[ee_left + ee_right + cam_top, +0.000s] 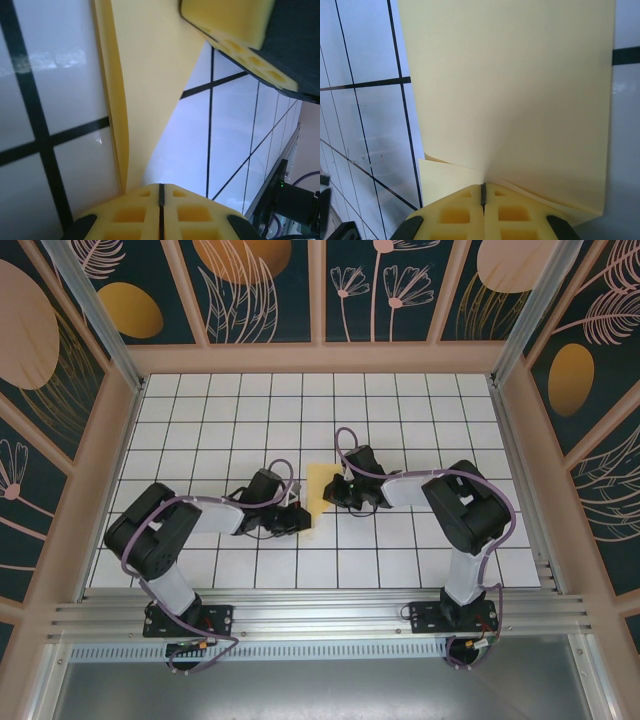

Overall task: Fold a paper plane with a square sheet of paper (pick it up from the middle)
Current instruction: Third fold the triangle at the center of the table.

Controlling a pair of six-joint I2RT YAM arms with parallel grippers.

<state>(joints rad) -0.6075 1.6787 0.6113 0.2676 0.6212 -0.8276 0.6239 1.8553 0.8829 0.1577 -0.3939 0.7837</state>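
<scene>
Your left pincer (160, 194) is nearly shut: its two yellow foam pads (195, 215), moulded with square waffle pockets, meet along a thin dark seam, and the paper (150, 75) comes straight out of that seam, so it is pinched there. The sheet is thin, matte and pale yellow. It rises from the grip as a narrow wedge and widens, with a doubled edge running down its left side. At the top right of that view a pad of your right pincer, the same pocketed foam on a black finger, sits against the paper's far part. Your right pincer (483, 194) is fully closed on the paper (520, 90), which fans out broad and smooth with straight edges. A second layer peeks out beneath it at lower left, so the sheet is folded over itself. From above, the paper (320, 488) lies near the middle of the tabletop (400, 410), between the left pincer (300, 512) at its near-left corner and the right pincer (336, 490) at its right edge. The tabletop is glossy white tile crossed by black grid lines. You cannot tell whether the paper touches it.
</scene>
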